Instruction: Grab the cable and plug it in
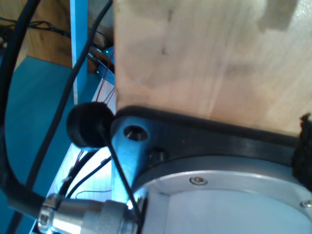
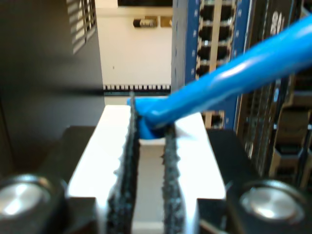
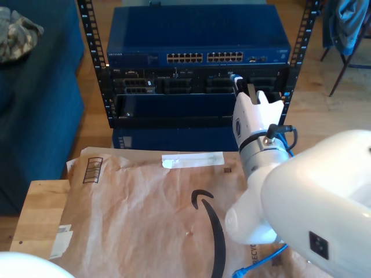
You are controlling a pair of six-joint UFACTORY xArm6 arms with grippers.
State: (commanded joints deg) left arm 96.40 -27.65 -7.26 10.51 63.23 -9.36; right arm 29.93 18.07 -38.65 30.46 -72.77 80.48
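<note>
The bright-blue cable [image 2: 229,73] is pinched between the white, dark-padded fingers of my second gripper [image 2: 148,127], which is shut on it near its end. In the exterior view this gripper [image 3: 243,88] is up against the rack at the exterior view's right, just below the blue switch [image 3: 197,35] and its rows of ports [image 3: 203,57]. The cable's slack [image 3: 264,259] trails over the paper beside the arm's white body. Its plug is hidden by the fingers. A scrap of dark rough padding [image 1: 304,146] shows in the first wrist view, and the jaws' state is unreadable.
Brown packing paper [image 3: 162,214] covers the wooden table [image 3: 37,208]. The black rack posts [image 3: 93,52] frame the units. The first wrist view looks at a pale wooden board [image 1: 204,53], a black bracket [image 1: 195,136] and black arm cables [image 1: 19,195]. A blue sofa [image 3: 35,116] stands at the exterior view's left.
</note>
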